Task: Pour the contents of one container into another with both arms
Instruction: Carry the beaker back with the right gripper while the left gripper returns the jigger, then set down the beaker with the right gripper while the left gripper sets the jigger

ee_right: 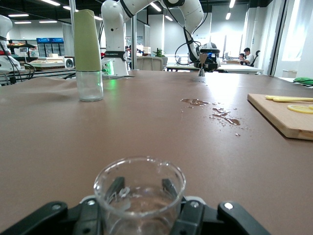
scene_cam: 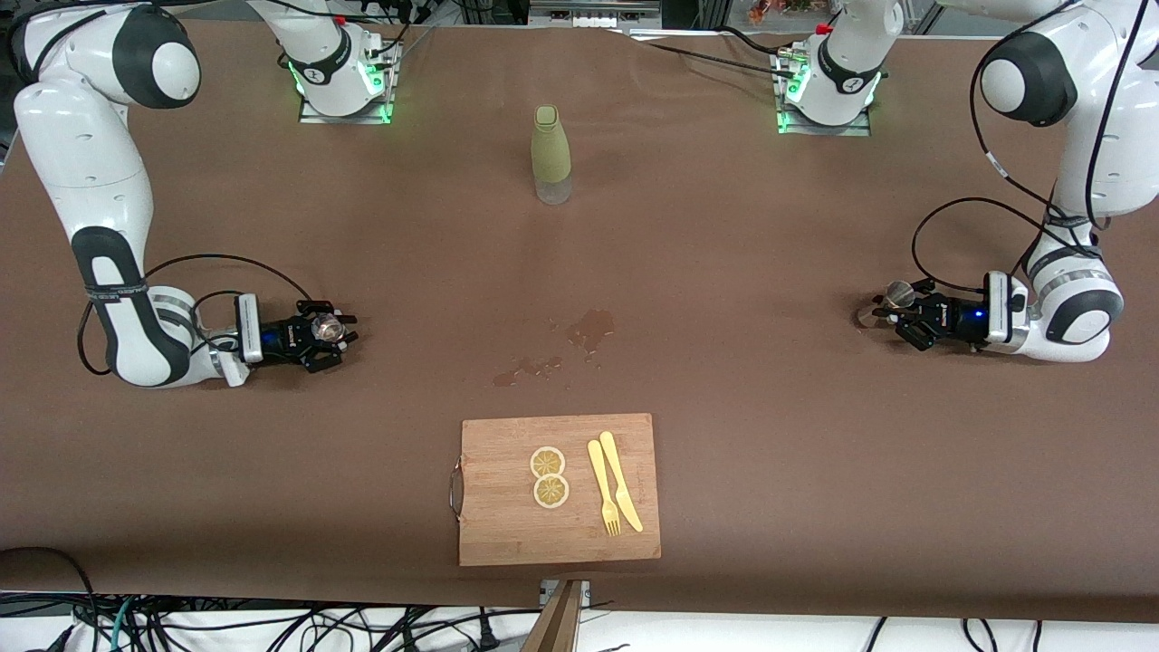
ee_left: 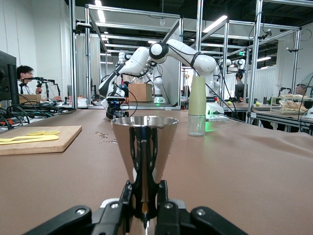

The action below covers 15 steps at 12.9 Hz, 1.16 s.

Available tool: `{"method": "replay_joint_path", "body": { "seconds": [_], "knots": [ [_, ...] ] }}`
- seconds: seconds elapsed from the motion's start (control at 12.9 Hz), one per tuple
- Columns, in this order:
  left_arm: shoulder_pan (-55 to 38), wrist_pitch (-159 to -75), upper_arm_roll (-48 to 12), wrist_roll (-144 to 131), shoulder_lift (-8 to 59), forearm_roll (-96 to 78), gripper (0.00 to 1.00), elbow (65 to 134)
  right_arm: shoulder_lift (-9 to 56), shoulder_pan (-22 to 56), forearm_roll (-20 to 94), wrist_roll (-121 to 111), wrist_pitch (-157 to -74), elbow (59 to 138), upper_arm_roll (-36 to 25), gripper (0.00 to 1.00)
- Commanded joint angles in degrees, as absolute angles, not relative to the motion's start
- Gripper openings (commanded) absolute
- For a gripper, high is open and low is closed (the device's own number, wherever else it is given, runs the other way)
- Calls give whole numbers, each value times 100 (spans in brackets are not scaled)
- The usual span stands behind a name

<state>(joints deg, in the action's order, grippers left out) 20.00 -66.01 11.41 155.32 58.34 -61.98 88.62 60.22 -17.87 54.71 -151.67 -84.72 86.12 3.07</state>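
Note:
A clear glass beaker [scene_cam: 326,328] [ee_right: 139,196] stands low on the brown table at my right gripper [scene_cam: 331,337] [ee_right: 141,190], toward the right arm's end. It holds very little, if anything. Toward the left arm's end, my left gripper [scene_cam: 892,311] [ee_left: 145,196] lies low over the table. It is shut on the narrow waist of a shiny metal cone-shaped measuring cup [scene_cam: 897,293] [ee_left: 145,142], which is upright with its wide mouth up. What is inside the cup is hidden.
A tall bottle with an olive-green sleeve [scene_cam: 551,154] [ee_left: 197,105] [ee_right: 88,54] stands midway between the two bases. A dark wet spill [scene_cam: 589,330] [ee_right: 222,115] marks the table's middle. Nearer the camera lies a wooden cutting board [scene_cam: 507,530] with two lemon slices [scene_cam: 548,475] and a yellow fork and knife [scene_cam: 614,493].

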Motion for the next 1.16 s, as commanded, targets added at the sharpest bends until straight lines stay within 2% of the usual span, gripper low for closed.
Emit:
{"method": "replay_joint_path", "body": {
  "seconds": [0.0,0.16,0.47,0.93,1.01,1.09],
  "knots": [
    [2030,-6530,1116,15917,5924,-6073,0,8824,6064,-2047,5221,-15126,-8297,8534,273,100],
    [2030,-6548,1142,16013,5994,-6073,0,8824,6056,-2109,5186,-15109,-7991,8534,27,100],
    [2030,-6574,1169,16075,6108,-6021,0,8807,6012,-2109,5168,-14951,-7945,8482,-193,100],
    [2021,-6838,1187,16102,6152,-5924,0,8807,5547,-2101,5133,-13811,-7937,8473,-465,100],
    [2021,-6855,1195,16102,6161,-5915,6,8807,5381,-2092,5028,-13407,-7910,8473,-466,100],
    [2021,-6908,1195,16041,6161,-5915,51,8807,5214,-2083,4845,-12873,-7736,8473,-457,100]
  ]
}}
